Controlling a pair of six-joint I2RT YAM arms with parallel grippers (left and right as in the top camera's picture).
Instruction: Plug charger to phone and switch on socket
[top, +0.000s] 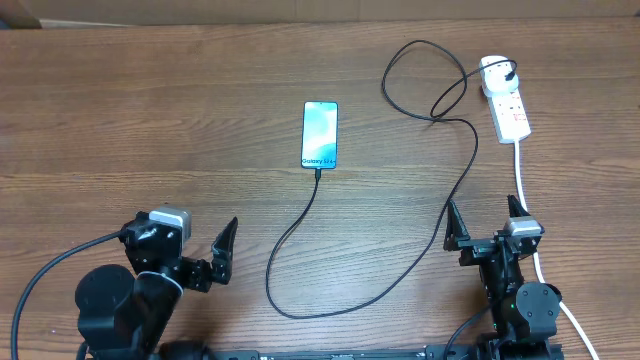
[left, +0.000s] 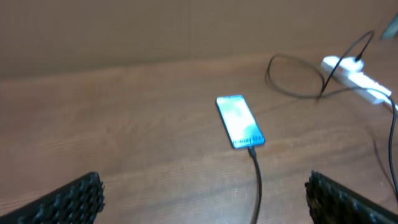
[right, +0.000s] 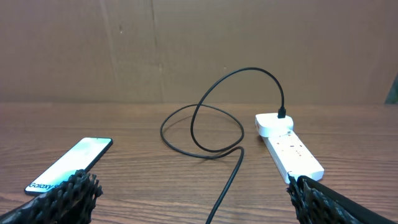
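**Power strip lies straight ahead of our right pincer**

The white power strip (top: 505, 100) points lengthwise away from our right pincer (top: 483, 215), the nearer one, jaws apart. The left pincer (left: 205, 208) also gapes, far off. Left of the strip, the charger cable (left: 257, 180) meets the phone (top: 320, 135). Nothing blocks the strip.

Brown wood-grain table (top: 150, 120), grain running left to right, fills the overhead view. Plain brown cardboard panel (right: 186, 50) stands upright along the table's far edge, with a faint vertical crease and a few small scuffs. Dark patch past the panel's right end, unidentifiable.
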